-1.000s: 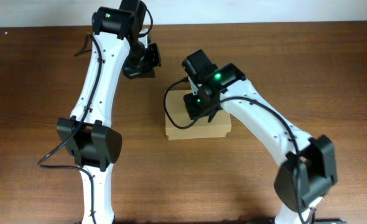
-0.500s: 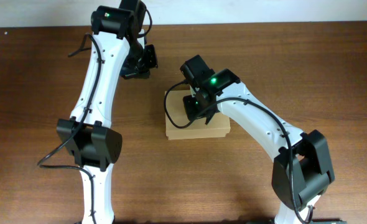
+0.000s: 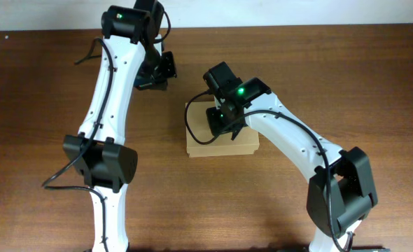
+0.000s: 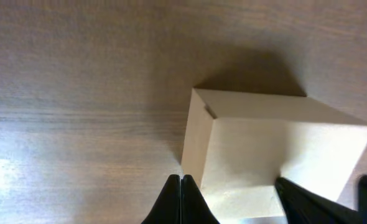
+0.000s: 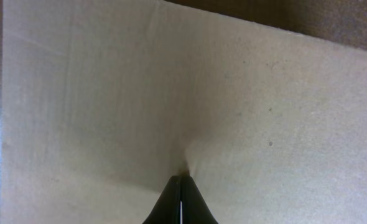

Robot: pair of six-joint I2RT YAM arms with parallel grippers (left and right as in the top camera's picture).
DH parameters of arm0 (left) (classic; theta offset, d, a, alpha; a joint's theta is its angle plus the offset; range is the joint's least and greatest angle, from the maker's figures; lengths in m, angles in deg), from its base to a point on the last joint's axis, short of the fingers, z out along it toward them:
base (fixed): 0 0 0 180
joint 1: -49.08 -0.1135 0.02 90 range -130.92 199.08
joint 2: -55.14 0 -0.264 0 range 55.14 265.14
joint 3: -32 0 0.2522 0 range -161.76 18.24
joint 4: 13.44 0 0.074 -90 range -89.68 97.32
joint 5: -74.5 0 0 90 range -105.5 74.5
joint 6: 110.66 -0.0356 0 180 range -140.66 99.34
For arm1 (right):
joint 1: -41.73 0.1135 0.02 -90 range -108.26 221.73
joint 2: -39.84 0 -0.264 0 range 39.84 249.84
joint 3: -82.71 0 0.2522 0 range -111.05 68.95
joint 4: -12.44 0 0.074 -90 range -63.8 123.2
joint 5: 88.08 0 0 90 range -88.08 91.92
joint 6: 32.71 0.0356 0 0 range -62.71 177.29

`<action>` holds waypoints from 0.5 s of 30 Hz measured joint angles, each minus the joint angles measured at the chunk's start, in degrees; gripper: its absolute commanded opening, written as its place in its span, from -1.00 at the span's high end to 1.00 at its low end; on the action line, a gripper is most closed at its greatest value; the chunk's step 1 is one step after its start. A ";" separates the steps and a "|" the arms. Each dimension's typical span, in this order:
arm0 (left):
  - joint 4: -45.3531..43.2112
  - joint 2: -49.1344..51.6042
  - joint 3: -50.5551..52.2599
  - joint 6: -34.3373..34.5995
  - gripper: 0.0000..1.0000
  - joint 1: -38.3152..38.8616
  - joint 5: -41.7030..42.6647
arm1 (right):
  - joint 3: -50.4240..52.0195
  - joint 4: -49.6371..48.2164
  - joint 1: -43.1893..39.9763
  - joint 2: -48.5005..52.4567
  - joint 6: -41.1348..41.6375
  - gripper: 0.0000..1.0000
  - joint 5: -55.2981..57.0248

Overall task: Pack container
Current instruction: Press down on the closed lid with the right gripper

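Tan-brown rectangular cardboard container (image 3: 205,145) sits mid brown wooden surface (image 3: 346,84), lid flap down, long axis left-right across me. My right tool (image 5: 181,186) clenched, empty, tips on lid, container directly beneath. My left tool (image 4: 181,190) clenched, empty, beside container's far left corner; right tool nearer.

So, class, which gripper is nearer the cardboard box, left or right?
Right. The right gripper, shut, presses its tips on top of the cardboard box. The left gripper, also shut, hangs over the table beyond the box's far left corner, apart from it.
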State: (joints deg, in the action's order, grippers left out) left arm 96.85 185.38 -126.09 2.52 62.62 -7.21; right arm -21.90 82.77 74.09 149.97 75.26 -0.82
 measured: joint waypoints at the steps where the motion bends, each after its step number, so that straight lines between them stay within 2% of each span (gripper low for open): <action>1: -0.02 0.00 -1.03 0.07 0.64 0.00 0.00 | 0.00 0.31 0.00 -0.20 -0.09 0.24 -0.33; 2: -0.04 0.00 -2.14 0.09 0.44 0.00 -0.02 | -0.11 0.87 0.07 -0.39 -0.42 -0.10 -0.55; 3: -0.04 -0.07 -3.21 0.22 -0.13 0.00 -0.02 | -0.24 1.75 0.11 -0.70 -0.28 -0.54 -0.81; 4: -0.07 -0.26 -4.15 0.26 -0.94 0.00 -0.02 | -0.59 2.97 0.17 -0.98 -0.55 -0.99 -0.98; 15: -0.04 -11.45 -7.76 0.37 -0.99 0.00 -0.17 | -12.70 9.81 0.09 -10.16 -3.45 -0.98 -0.70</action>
State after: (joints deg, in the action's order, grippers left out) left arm 96.81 173.92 -133.85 2.89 62.62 -7.38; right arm -34.59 92.59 74.18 139.81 71.81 -1.52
